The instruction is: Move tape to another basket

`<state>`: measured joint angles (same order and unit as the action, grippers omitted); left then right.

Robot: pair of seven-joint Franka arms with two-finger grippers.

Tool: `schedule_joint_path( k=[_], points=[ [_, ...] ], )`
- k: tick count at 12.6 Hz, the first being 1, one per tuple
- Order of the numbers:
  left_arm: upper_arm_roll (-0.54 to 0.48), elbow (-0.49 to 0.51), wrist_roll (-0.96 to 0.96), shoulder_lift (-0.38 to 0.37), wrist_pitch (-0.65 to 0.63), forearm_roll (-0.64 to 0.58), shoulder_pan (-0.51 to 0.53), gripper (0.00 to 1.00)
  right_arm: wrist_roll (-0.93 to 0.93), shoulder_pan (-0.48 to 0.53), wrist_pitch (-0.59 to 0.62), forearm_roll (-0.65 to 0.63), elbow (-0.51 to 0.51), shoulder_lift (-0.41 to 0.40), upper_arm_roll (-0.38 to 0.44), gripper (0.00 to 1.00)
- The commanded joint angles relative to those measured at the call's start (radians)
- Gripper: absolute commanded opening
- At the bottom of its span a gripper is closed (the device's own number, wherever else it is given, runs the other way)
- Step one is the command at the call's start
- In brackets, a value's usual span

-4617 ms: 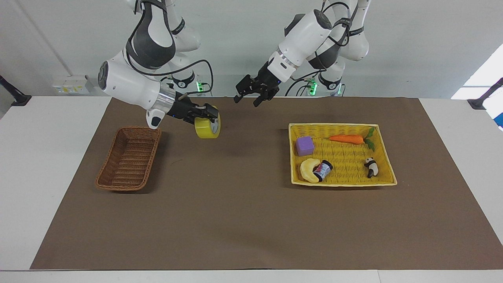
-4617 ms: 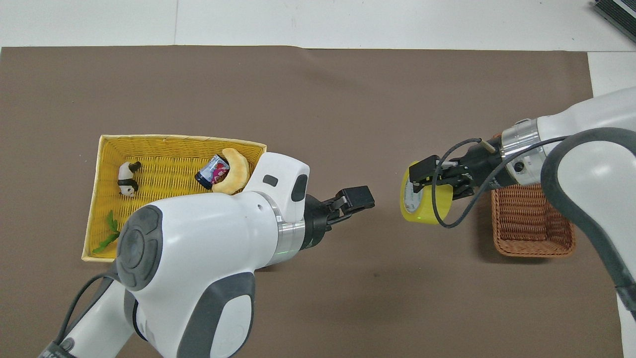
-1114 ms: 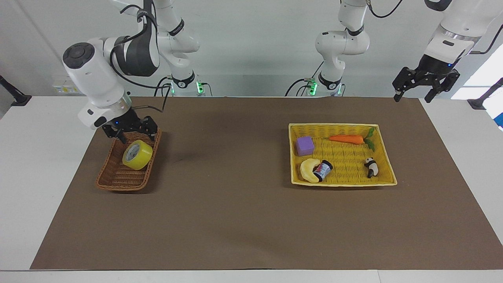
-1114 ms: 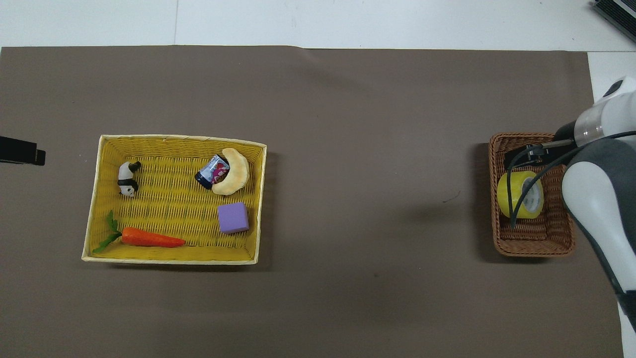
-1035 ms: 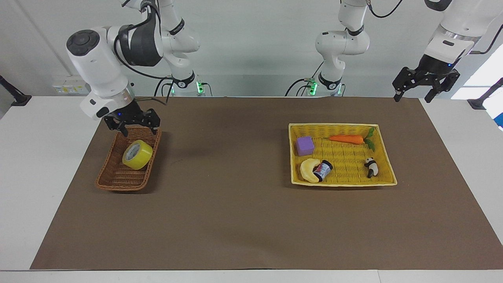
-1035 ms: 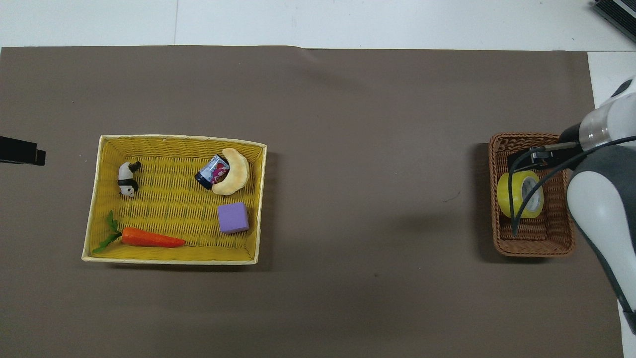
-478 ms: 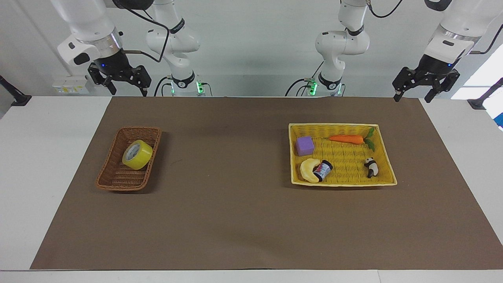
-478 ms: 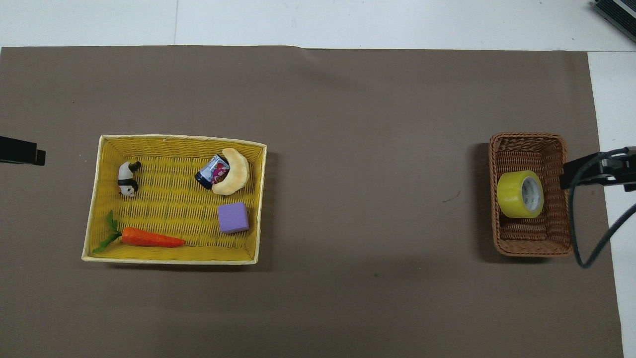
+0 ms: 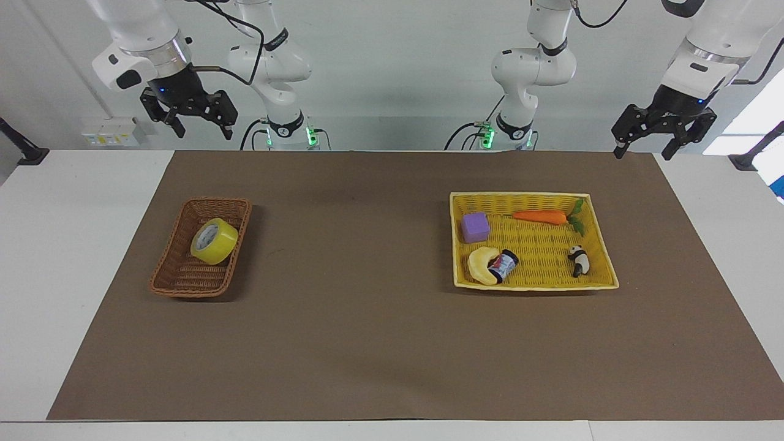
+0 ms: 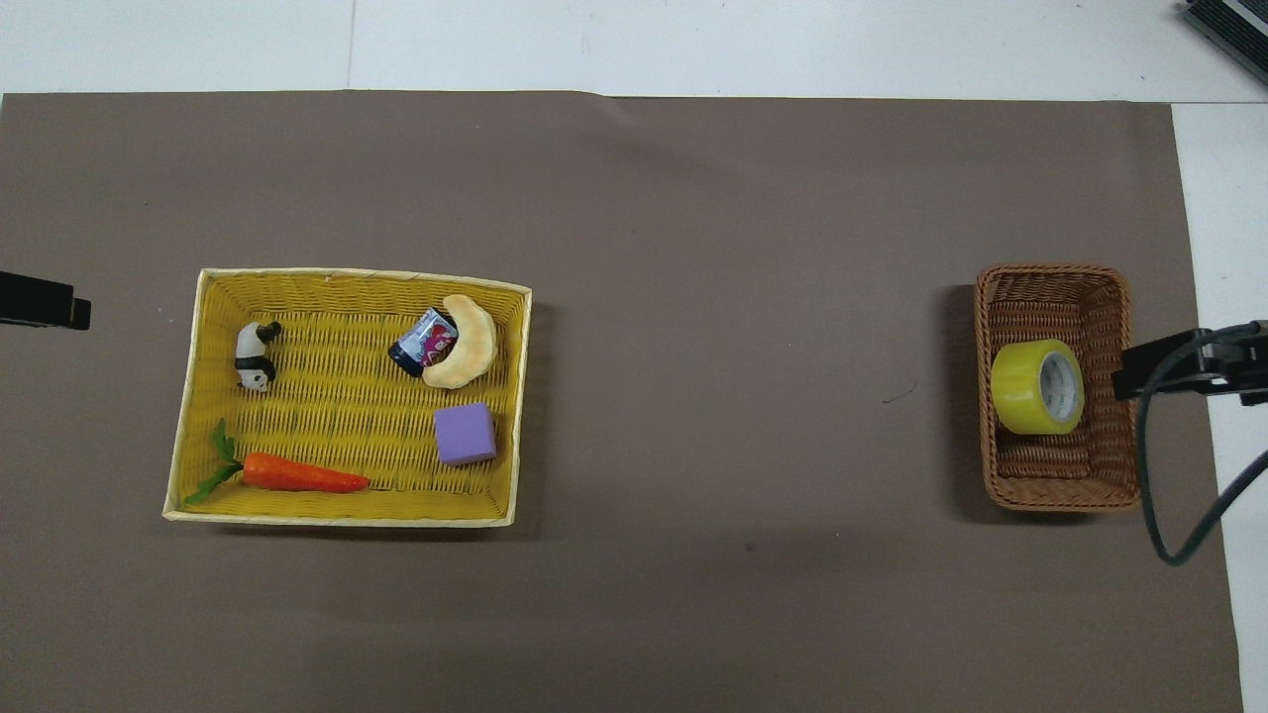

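Now done, by the look: yellow translucent tape roll [image 9: 214, 241] settled in brown wicker basket [image 9: 177, 278], below spread-fingered, empty right gripper [image 9: 188, 116]; left gripper [image 9: 660, 135] likewise splayed, waiting; best parked high.

The overhead view's edges cut off my left gripper [image 10: 40, 300] and right gripper [image 10: 1189, 364], hiding the left one's fingers.

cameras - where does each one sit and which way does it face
Facing view: high across the table, facing the robots; both arms show in part, right end effector and left end effector raised, open, waiting.
Overhead view: above the robots' end, looking steeply down; only end effector parts show at its edges.
Both share the tape in the brown basket and the yellow tray, half a turn apart.
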<state>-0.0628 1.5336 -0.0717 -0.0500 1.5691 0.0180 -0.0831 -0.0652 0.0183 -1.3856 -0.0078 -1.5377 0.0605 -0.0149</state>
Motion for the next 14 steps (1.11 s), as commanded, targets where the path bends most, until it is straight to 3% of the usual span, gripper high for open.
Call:
schedule_joint_path(
  k=[1,8,14],
  points=[
    [0.008,-0.007,-0.014,-0.001,-0.02,0.013,0.016,1.0,-0.013,0.011,-0.021,0.018,-0.027,0.022,-0.003,1.0],
    [0.008,-0.007,-0.013,-0.001,-0.02,0.013,0.017,1.0,0.027,0.019,-0.058,-0.053,0.031,0.012,-0.003,1.0],
    [0.008,-0.007,-0.014,-0.001,-0.02,0.013,0.016,1.0,0.042,0.014,-0.056,-0.014,0.024,0.024,-0.003,1.0]
  ],
)
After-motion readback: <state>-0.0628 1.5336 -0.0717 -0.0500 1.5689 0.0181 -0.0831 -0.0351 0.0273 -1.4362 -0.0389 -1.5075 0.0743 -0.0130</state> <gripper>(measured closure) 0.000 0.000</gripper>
